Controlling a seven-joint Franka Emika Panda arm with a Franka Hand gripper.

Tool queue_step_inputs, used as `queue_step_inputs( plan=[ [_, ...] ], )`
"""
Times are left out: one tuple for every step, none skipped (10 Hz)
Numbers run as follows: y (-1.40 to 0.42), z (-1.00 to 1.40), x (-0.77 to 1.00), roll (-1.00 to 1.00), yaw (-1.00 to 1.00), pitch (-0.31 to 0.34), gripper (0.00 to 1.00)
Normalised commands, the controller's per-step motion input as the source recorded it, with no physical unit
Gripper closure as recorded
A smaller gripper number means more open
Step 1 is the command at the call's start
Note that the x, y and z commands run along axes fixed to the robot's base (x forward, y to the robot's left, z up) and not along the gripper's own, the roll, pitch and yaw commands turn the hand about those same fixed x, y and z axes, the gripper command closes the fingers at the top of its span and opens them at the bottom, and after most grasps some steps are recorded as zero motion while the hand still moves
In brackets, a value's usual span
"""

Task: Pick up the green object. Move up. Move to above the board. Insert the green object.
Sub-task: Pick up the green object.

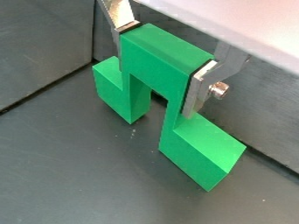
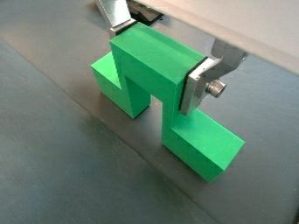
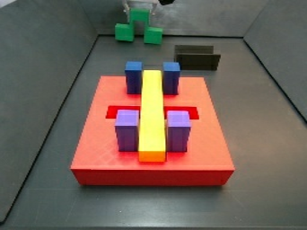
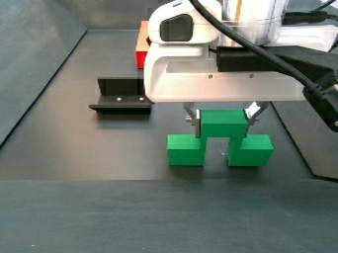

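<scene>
The green object (image 1: 149, 86) is an arch-like piece standing on the dark floor, its two lower side cubes down. My gripper (image 1: 160, 65) is shut on its raised centre cube, one silver finger (image 1: 118, 33) on each side face. Both wrist views show this grip (image 2: 159, 55). In a side view the green object (image 3: 138, 33) is at the far end of the floor under the gripper (image 3: 139, 16), well apart from the red board (image 3: 96, 135). In a side view the gripper (image 4: 222, 121) holds the piece (image 4: 187, 150) close to the camera.
The board bears a long yellow bar (image 3: 153, 112), two blue blocks (image 3: 133, 76) and two purple blocks (image 3: 127, 130). The dark fixture (image 3: 198, 58) stands between board and green object, off to one side; it also shows in a side view (image 4: 119, 96). Grey walls enclose the floor.
</scene>
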Motion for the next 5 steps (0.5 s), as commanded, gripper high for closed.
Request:
queue_step_inputs(
  plan=[
    [0.0,0.0,0.0,0.0,0.0,0.0,1.0],
    [0.0,0.0,0.0,0.0,0.0,0.0,1.0],
    [0.0,0.0,0.0,0.0,0.0,0.0,1.0],
    [0.0,0.0,0.0,0.0,0.0,0.0,1.0],
    [0.0,0.0,0.0,0.0,0.0,0.0,1.0]
  ],
)
